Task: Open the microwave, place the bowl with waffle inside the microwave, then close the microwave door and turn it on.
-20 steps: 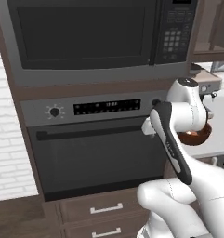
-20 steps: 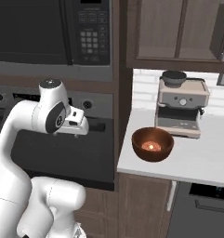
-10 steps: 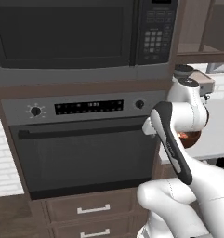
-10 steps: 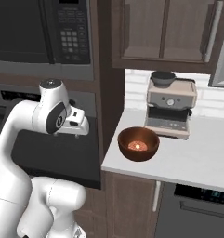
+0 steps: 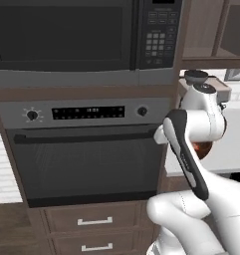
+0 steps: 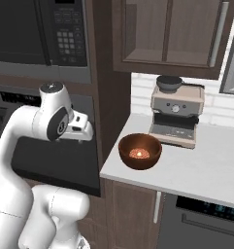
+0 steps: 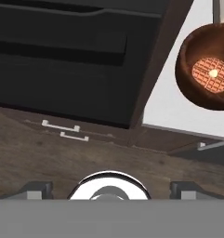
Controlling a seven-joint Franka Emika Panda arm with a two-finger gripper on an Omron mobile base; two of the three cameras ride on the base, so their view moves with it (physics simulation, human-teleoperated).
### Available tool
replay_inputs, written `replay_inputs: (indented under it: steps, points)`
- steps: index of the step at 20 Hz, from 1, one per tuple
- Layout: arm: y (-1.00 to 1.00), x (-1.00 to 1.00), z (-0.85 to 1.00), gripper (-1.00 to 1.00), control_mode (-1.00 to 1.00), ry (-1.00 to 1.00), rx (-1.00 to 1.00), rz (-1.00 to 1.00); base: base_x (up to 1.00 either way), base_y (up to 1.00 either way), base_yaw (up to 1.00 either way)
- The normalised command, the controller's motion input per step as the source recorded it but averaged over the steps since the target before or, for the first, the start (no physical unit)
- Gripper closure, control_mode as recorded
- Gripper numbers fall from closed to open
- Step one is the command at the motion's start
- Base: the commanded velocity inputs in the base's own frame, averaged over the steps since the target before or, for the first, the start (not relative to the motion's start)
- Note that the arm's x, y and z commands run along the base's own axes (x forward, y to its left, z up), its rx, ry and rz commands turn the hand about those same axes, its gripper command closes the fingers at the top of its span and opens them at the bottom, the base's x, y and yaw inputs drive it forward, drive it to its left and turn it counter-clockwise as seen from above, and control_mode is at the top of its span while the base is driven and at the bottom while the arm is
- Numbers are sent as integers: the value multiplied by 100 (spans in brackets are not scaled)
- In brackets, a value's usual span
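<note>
with its big white base link low in both base views, the arm folds up and forward: in the left base view a dark-striped link slants up to a rounded elbow in front of the oven's right edge, and in the right base view the hand pokes out sideways from that elbow toward the cabinet pillar. the gripper (image 7: 108,190) looks down at the floor, the drawer fronts and the counter edge, and its finger tips (image 7: 36,189) stand far apart at the bottom corners of the hand view, wide open with nothing between them.

the microwave (image 5: 86,37) sits built in above the oven (image 5: 84,152), its dark glass microwave door (image 5: 61,35) shut flush and the keypad (image 5: 159,32) at its right. the oven below has a knob at each end of its display and a long bar handle. right of the pillar, the pale counter (image 6: 201,170) carries a coffee machine (image 6: 177,116) at the back and, just in front of it to the left, the bowl (image 6: 140,151), upright near the counter's front edge. the waffle (image 6: 139,153) lies flat in the bowl's bottom.

against the pictures from a second ago, both base views have slid right across the kitchen, a move of the base, so the microwave and oven now sit further left and more counter shows; the arm's fold looks the same.
</note>
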Motion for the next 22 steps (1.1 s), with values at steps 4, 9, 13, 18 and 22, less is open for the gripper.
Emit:
replay_inputs:
  steps: [4, 9, 13, 18, 22]
  points:
    - [17, -28, 47, -100, -100, -29, -4, -3, 0, 0, 0]
    - [41, -15, 58, -100, -100, -30, -9, -10, 0, 0, 0]
    - [32, -16, 57, -100, -100, -30, -10, -9, 0, 0, 0]
    - [30, -6, 49, -100, -100, -23, -11, -9, 0, 0, 0]
    - [14, 0, 26, -100, -100, -26, -9, -7, 0, 0, 0]
